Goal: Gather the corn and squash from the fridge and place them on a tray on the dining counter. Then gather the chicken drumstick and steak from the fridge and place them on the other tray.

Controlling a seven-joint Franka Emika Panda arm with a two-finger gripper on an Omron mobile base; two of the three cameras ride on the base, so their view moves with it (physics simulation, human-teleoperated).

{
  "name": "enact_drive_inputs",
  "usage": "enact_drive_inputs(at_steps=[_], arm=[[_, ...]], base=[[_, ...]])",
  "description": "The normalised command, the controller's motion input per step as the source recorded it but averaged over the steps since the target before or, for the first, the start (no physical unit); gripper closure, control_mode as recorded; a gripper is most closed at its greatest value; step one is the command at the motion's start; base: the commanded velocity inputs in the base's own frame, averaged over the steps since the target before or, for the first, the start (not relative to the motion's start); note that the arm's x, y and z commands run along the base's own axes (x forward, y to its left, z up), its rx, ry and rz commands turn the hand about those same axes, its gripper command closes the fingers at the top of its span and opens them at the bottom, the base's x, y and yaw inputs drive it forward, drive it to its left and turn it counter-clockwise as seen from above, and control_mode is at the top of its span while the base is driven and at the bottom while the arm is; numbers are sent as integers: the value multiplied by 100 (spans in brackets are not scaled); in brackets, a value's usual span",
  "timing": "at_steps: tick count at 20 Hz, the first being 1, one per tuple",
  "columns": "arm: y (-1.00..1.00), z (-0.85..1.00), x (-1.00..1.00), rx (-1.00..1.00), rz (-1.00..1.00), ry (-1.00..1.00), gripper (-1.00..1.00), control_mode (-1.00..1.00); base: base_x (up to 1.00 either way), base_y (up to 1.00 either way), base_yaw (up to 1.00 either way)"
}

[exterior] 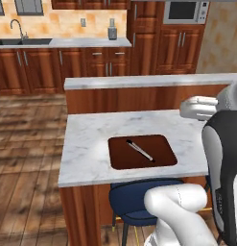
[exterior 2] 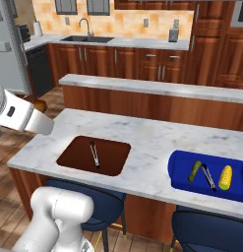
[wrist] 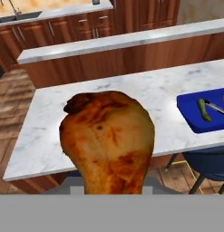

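Arm raised left of dining counter (exterior 2: 157,142), end effector gripping chicken drumstick (wrist: 106,138) short of brown tray (exterior 2: 74,160)

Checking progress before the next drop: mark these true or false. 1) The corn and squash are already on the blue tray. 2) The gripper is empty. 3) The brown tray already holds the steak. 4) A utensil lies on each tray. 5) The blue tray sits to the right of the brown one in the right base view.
1) True: the corn and squash lie on the blue tray.
2) False: the gripper is shut on the chicken drumstick.
3) False: the brown tray holds only a utensil, no meat.
4) True: another utensil lies on the blue tray.
5) True.
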Motion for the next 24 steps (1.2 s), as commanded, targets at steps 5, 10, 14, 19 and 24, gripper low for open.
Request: enact_drive_inputs(at_steps=[5, 10, 14, 19, 24], arm=[[3, -11, 53, 4, 2, 13, 100, -100], [10, -50, 35, 5, 10, 17, 100, -100], [6, -73, 24, 0, 7, 20, 100, -100], [22, -80, 35, 0, 4, 16, 100, -100], [33, -73, 45, -1, 0, 13, 100, -100]], base=[[0, 0, 0], [0, 0, 0], [0, 0, 0], [0, 0, 0], [0, 0, 0]])
